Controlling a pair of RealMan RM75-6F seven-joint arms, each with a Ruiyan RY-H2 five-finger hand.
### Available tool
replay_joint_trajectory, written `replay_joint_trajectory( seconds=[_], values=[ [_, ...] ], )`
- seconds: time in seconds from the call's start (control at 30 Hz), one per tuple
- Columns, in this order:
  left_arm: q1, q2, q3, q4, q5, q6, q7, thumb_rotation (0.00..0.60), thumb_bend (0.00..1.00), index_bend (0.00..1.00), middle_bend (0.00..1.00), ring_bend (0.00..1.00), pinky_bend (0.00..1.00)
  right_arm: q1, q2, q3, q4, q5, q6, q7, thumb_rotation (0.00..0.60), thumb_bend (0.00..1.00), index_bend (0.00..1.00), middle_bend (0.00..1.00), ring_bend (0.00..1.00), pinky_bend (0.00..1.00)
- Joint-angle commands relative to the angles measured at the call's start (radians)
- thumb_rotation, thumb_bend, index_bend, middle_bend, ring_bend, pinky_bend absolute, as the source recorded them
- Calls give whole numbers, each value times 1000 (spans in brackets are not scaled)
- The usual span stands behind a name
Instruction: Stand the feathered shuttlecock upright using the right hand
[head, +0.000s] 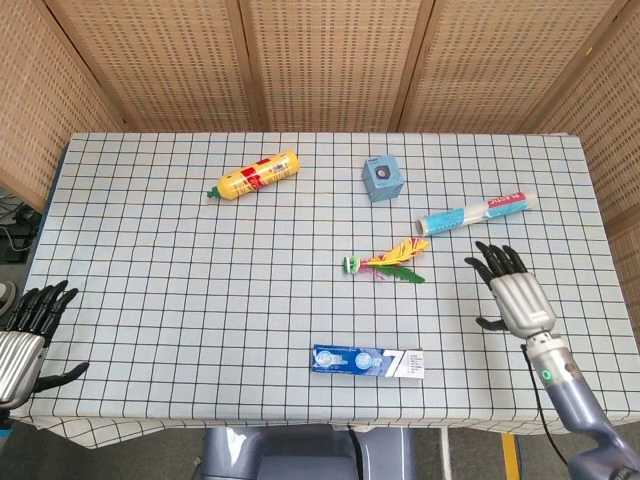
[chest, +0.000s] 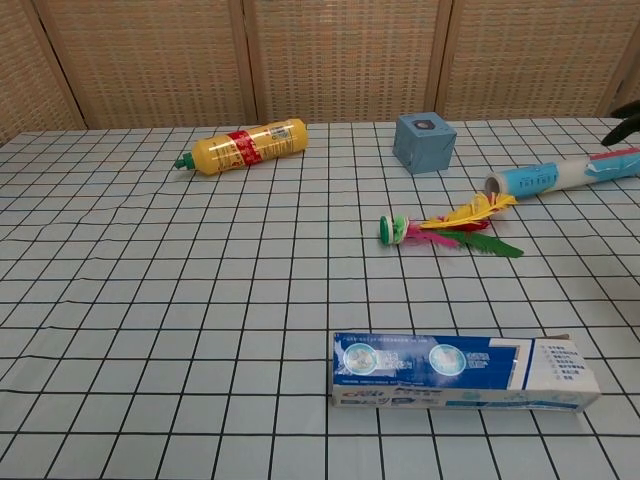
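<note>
The feathered shuttlecock (head: 383, 265) (chest: 443, 228) lies flat on its side near the middle of the desk (head: 150, 280), its round green base pointing left and its yellow, pink and green feathers fanning out rightward.

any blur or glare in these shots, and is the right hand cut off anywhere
Head view: sharp, even light with soft shadows and no glare; the right hand shows whole, right of the shuttlecock. Chest view: equally sharp; only dark fingertips show at the right edge, the rest of the hand cropped out.
</note>
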Motion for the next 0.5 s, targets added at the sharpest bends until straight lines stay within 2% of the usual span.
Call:
replay_joint_trajectory(
  seconds=[0.03, 0.23, 0.5],
  values=[
    [-9, -13, -4, 9, -13, -19, 17, 600, 0, 0, 0, 0, 0, 118, -71, 52, 105, 65, -109, -26, 600, 1, 291, 0, 0, 0],
    [-24, -28, -15, 13, -54, -61, 40, 600, 0, 0, 0, 0, 0, 216, -198, 65, 269, 51, -131, -65, 600, 150, 373, 0, 0, 0],
    [-38, -46, -28, 11, -104, -103, 87, 600, 0, 0, 0, 0, 0, 327, -360, 37, 535, 11, -186, -50, 600, 300, 452, 0, 0, 0]
  ],
)
